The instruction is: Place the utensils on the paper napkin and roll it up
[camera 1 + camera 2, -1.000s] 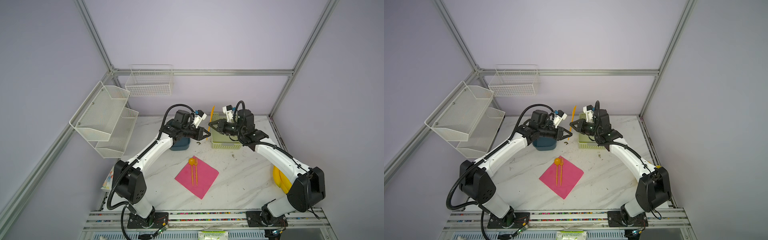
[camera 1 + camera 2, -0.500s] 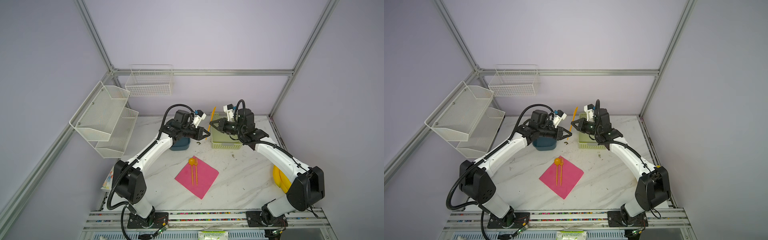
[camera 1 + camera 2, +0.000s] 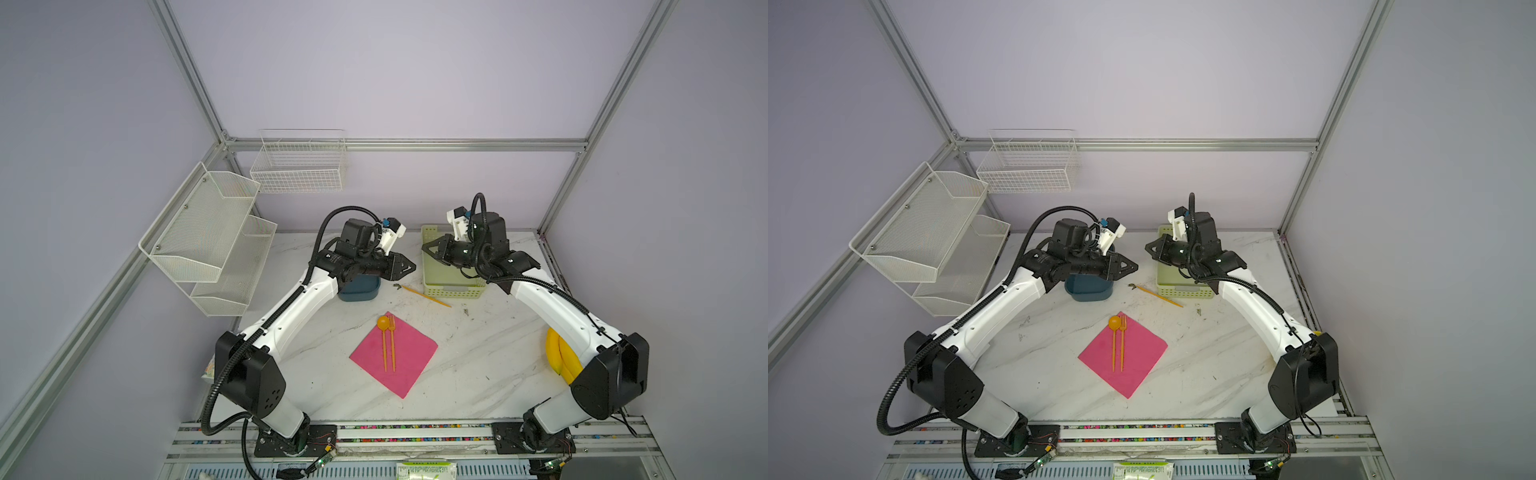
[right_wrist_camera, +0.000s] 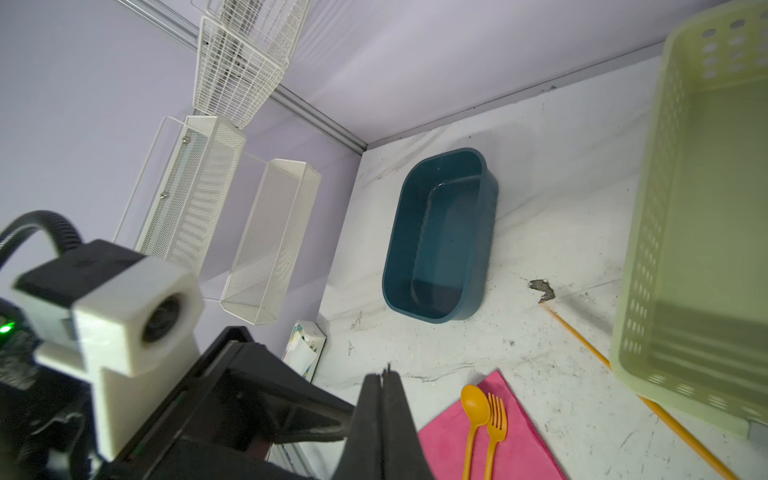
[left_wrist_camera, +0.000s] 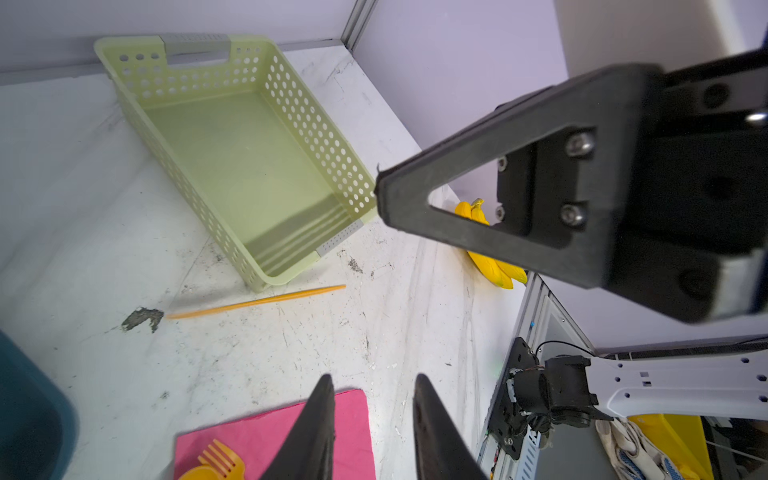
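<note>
In both top views the paper napkin (image 3: 409, 361) (image 3: 1138, 361) lies flat on the tabletop (image 3: 478, 365) as a diamond, with one corner toward the back wall. The spoon (image 3: 384, 340) and fork (image 3: 392, 343) rest on it side by side. Their long axes run front to back, with heads at the napkin's far corner and handles toward the front rail; the spoon is on the left. The knife (image 3: 426, 296) lies off the napkin on bare marble. It slants from a dark stain (image 3: 397, 286) toward the front corner of the green basket (image 3: 453, 291). The left gripper (image 3: 409, 268) and right gripper (image 3: 426, 248) hang above the tabletop, tips facing each other.

The left wrist view shows the left gripper (image 5: 372, 378) with jaws parted and nothing between them, above the napkin's (image 5: 257, 436) edge. The knife (image 5: 255, 302) lies just beside the basket's (image 5: 316, 124) corner.

The right wrist view shows the right gripper (image 4: 384, 376) with jaws clenched together and empty. Spoon (image 4: 473, 405) and fork (image 4: 496, 419) heads sit at the napkin's (image 4: 519, 449) corner. The knife (image 4: 582, 340) runs along the basket (image 4: 648, 232), which hides part of it.
</note>
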You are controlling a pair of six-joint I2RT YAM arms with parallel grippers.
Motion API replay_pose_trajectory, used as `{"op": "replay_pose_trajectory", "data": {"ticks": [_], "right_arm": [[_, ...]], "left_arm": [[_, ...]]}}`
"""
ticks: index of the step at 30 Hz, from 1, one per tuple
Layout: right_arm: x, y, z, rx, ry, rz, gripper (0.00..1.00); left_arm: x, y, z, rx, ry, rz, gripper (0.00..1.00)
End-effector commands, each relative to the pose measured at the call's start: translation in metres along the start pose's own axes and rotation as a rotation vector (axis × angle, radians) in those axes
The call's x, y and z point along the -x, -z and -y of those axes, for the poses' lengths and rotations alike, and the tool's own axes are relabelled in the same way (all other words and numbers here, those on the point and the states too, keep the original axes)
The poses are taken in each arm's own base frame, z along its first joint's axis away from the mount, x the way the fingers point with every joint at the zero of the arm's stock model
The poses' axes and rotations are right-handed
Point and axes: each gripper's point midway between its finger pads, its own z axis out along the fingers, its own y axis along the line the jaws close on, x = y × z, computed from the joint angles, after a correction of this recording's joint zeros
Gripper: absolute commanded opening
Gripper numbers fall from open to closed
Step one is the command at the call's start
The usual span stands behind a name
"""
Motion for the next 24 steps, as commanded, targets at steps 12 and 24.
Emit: {"op": "replay_pose_trajectory", "data": {"ticks": [12,24], "right_arm": [[-0.049,-0.017,0.083,-0.367,0.028,-0.184,0.09],[-0.106,-0.051,0.154,-0.351,0.721,-0.578,0.24]], "left_arm": [[-0.007,0.033,-0.046,0.128,-0.026,0.010,0.32],[-0.024,0.048,-0.104,0.287,-0.056,-0.037,0.32]]}}
